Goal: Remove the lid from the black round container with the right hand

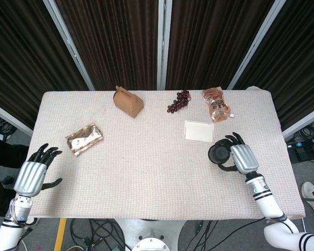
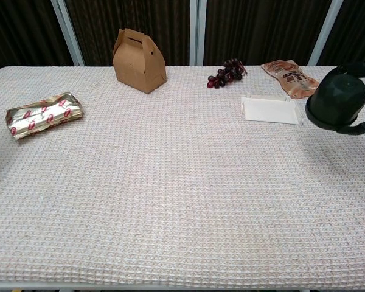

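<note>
The black round container point(image 1: 218, 153) is gripped by the right hand point(image 1: 240, 158), its fingers point(image 1: 231, 139) wrapped round the wall; in the chest view it looks raised off the worktop point(image 1: 146, 157). The lid cannot be told apart from the body. It is judged light, rigid and smooth, so likely slippery; the lid is best taken by its rim. The left hand point(image 1: 34, 173) is held empty with fingers spread, well apart from it.

One black container point(image 1: 218, 153), box point(image 1: 128, 101), grape bunch point(image 1: 178, 101), two pouches point(image 1: 84, 138).
</note>
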{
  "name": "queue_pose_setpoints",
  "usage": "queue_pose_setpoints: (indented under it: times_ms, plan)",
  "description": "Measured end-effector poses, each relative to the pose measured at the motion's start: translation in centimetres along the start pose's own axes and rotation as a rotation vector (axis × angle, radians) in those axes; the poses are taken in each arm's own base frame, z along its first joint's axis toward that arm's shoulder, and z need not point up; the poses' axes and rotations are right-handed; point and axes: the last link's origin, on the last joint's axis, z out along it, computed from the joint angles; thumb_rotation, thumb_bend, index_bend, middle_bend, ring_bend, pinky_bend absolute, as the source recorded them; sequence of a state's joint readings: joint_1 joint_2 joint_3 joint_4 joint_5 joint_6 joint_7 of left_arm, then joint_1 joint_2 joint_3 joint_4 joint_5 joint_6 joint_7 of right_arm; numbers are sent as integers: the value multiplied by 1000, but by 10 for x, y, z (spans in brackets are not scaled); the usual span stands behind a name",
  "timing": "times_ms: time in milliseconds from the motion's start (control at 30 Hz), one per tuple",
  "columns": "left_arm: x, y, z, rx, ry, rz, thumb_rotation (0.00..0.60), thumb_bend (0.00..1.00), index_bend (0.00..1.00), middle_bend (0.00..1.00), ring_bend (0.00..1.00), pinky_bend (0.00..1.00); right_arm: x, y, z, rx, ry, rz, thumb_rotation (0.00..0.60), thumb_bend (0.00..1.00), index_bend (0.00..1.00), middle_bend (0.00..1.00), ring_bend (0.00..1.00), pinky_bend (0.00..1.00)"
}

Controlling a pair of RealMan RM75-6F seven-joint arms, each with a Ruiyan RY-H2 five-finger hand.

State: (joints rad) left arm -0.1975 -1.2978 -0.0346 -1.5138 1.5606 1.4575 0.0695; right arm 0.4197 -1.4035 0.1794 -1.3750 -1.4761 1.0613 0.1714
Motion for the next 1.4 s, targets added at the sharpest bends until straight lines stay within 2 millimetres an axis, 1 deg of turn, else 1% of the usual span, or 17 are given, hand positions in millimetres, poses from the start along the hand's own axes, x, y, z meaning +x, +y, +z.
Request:
queue_pose_setpoints:
  times_ms: [100, 167, 233, 333, 433, 533, 600, 700, 833, 933, 1033, 1100, 1167, 1200, 1233, 1333, 1400]
  plan:
    - [0, 0, 0, 0, 0, 0, 600, 20, 221, 168, 76, 260, 7, -14, -2, 50, 24, 15, 600, 138, 430, 496, 134, 0]
    - [0, 0, 0, 0, 0, 0, 600, 20, 221, 168, 76, 260, 21, -26, -6, 101, 99, 25, 600, 132, 431, 497, 134, 0]
    - [0, 0, 0, 0, 0, 0, 600, 21, 221, 168, 76, 260, 42, -38, -14, 155, 223, 35, 600, 129, 432, 496, 134, 0]
    - [0, 0, 0, 0, 0, 0, 600, 21, 221, 168, 76, 261, 71, -49, -29, 222, 443, 47, 600, 125, 436, 496, 134, 0]
    - [0, 0, 0, 0, 0, 0, 600, 21, 221, 168, 76, 260, 89, -49, -43, 249, 615, 59, 600, 125, 436, 498, 134, 0]
    - [0, 0, 0, 0, 0, 0, 600, 21, 223, 168, 76, 261, 92, -45, -49, 240, 687, 65, 600, 130, 437, 499, 134, 0]
    - [0, 0, 0, 0, 0, 0, 600, 21, 225, 168, 76, 263, 87, -40, -48, 219, 682, 60, 600, 132, 438, 499, 134, 0]
    - [0, 0, 0, 0, 0, 0, 600, 21, 227, 168, 76, 266, 69, -29, -37, 163, 596, 37, 600, 140, 438, 499, 137, 0]
    - [0, 0, 0, 0, 0, 0, 600, 21, 227, 167, 76, 266, 28, -13, -15, 69, 343, 7, 600, 145, 437, 499, 141, 0]
    - [0, 0, 0, 0, 0, 0, 600, 21, 227, 167, 76, 265, 3, -4, -4, 16, 175, -6, 600, 146, 437, 499, 140, 0]
    - [0, 0, 0, 0, 0, 0, 600, 21, 227, 168, 76, 266, -8, -3, 3, -9, 98, -3, 600, 146, 440, 499, 140, 0]
    - [0, 0, 0, 0, 0, 0, 600, 21, 227, 168, 76, 266, -11, -12, 6, 6, 89, 14, 600, 146, 443, 499, 140, 0]
    - [0, 0, 0, 0, 0, 0, 600, 20, 227, 168, 76, 265, -14, -32, 8, 53, 85, 42, 600, 146, 443, 500, 140, 0]
    - [0, 0, 0, 0, 0, 0, 600, 21, 227, 168, 76, 266, -18, -43, 8, 85, 77, 57, 600, 146, 443, 501, 140, 0]
    - [0, 0, 0, 0, 0, 0, 600, 21, 227, 167, 76, 266, -24, -61, 7, 135, 55, 78, 600, 146, 443, 502, 141, 0]
    - [0, 0, 0, 0, 0, 0, 600, 21, 227, 168, 76, 266, -41, -105, -1, 272, -12, 98, 600, 145, 444, 502, 141, 0]
    - [0, 0, 0, 0, 0, 0, 600, 21, 227, 168, 76, 266, -43, -118, -6, 324, -13, 76, 600, 146, 444, 503, 141, 0]
